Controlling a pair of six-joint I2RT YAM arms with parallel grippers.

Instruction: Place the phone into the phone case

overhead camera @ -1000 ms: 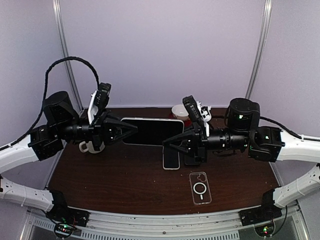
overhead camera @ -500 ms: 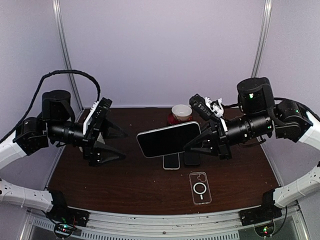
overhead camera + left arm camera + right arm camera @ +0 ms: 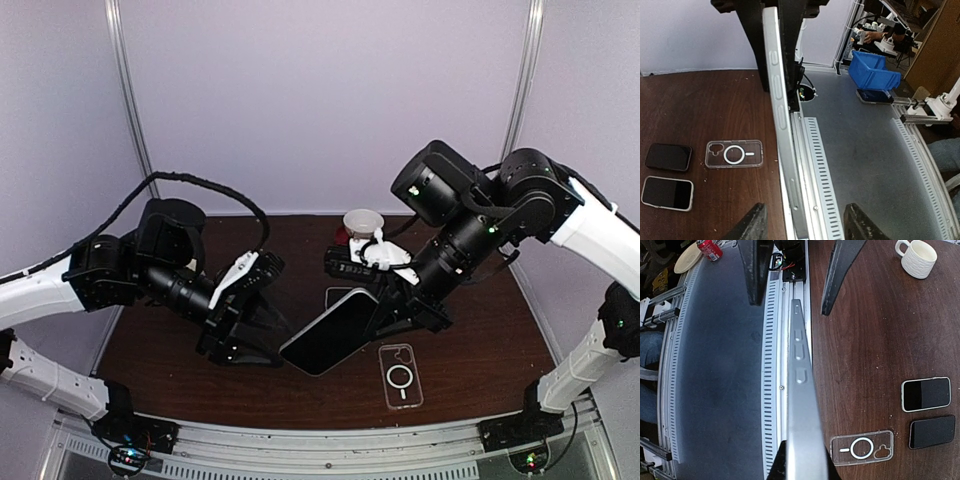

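My right gripper [image 3: 388,308] is shut on one end of a large silver-edged phone [image 3: 328,338] with a black screen and holds it tilted above the table. In the right wrist view the phone's edge [image 3: 800,390] runs up from my right gripper [image 3: 801,466]. My left gripper [image 3: 272,335] is open at the phone's other end. In the left wrist view the phone's edge [image 3: 782,130] passes between the spread fingers of my left gripper [image 3: 807,225], untouched. The clear phone case [image 3: 401,376] lies flat near the front edge, empty; it also shows in both wrist views [image 3: 734,153] [image 3: 862,447].
A white-edged phone [image 3: 667,193] and a black phone [image 3: 668,156] lie on the table beside the case. A red cup [image 3: 362,225] stands at the back. A white mug [image 3: 917,257] stands on the left. The slotted metal rail [image 3: 822,170] runs along the table's front edge.
My right gripper has swung the large phone forward and down toward the front of the table. My left gripper let go of it earlier and now sits open around its free end.
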